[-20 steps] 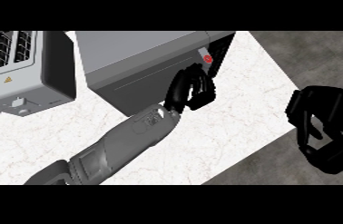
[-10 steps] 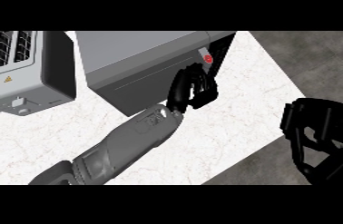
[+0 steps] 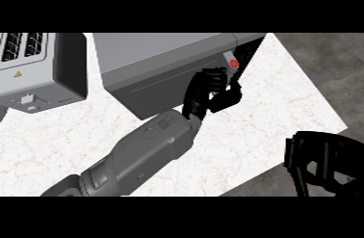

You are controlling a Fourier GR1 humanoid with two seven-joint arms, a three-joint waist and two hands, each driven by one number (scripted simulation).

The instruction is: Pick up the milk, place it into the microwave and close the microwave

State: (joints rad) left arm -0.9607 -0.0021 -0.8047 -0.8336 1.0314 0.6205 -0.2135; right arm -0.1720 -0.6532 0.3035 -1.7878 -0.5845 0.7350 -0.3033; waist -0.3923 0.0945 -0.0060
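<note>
Reaching up from the lower edge toward one o'clock, the left grey forearm ends in the black left hand, which sits against the front right corner of the grey box-shaped microwave. Its fingers are curled, pressed on the microwave's dark front face beside the panel edge with the small red button — whether they pinch that edge or only rest on it I cannot tell. The microwave stands on the white marbled counter, filling the view's twelve o'clock area, and its front looks closed or nearly so.

At about ten o'clock, apart from the microwave, stands a second grey appliance with vent slots on top and a small yellow warning label on its side.

The black right hand shows at four o'clock, past the counter's edge over the dark grey floor, its fingers bent inward and holding nothing that can be seen.

The milk carton shows nowhere on the counter — its place cannot be told.
</note>
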